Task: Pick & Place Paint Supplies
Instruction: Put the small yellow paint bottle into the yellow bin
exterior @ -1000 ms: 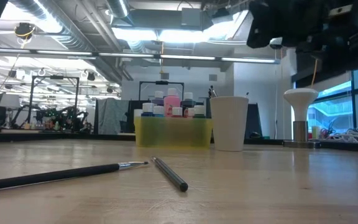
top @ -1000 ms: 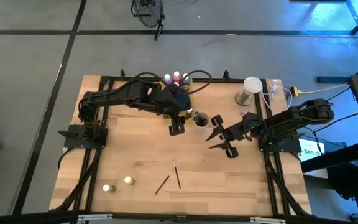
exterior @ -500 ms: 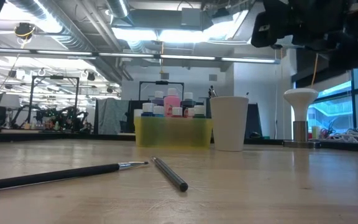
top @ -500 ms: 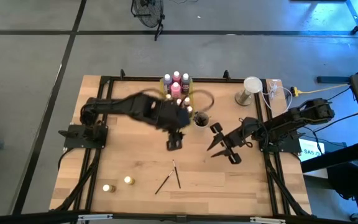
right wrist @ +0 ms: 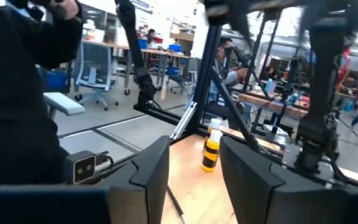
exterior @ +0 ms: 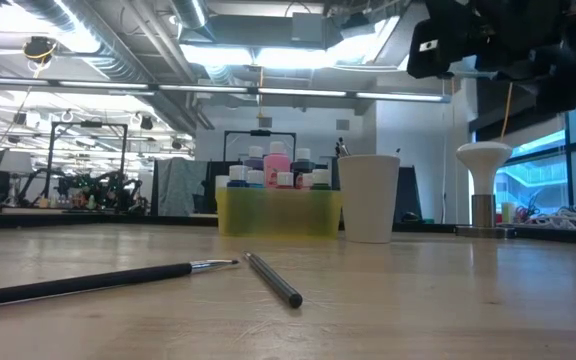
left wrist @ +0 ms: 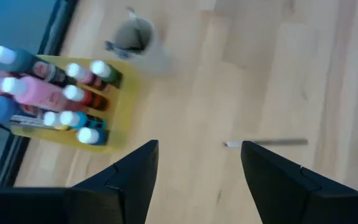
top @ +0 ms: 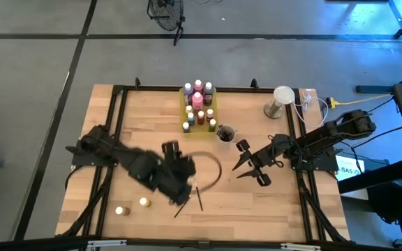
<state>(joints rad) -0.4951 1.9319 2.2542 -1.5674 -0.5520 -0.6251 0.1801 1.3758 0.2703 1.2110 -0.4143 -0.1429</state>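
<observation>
Two thin dark brushes (top: 187,201) (top: 199,196) lie at an angle to each other, flat on the wooden table near its front edge; the low view shows them as well (exterior: 98,281) (exterior: 273,279). My left gripper (top: 178,188) hovers open just left of them, nothing between its fingers. Its wrist view shows one brush (left wrist: 267,143) on the wood ahead. Two small white-capped yellow bottles (top: 121,210) (top: 144,202) stand at the near left. Several paint bottles (top: 198,97) stand in the yellow tray (top: 213,111) at the far middle. My right gripper (top: 246,164) waits open above the table's right part.
A round cup (top: 225,132) with a brush in it stands beside the tray. A white-topped stand (top: 279,100) and cables sit at the far right corner. Bare wood lies between the tray and the loose brushes.
My left gripper has swung from beside the tray and cup toward the table's near edge and somewhat left, dropping a little, and now stands over the loose brushes. Its fingers stay open. Nothing on the table has moved.
</observation>
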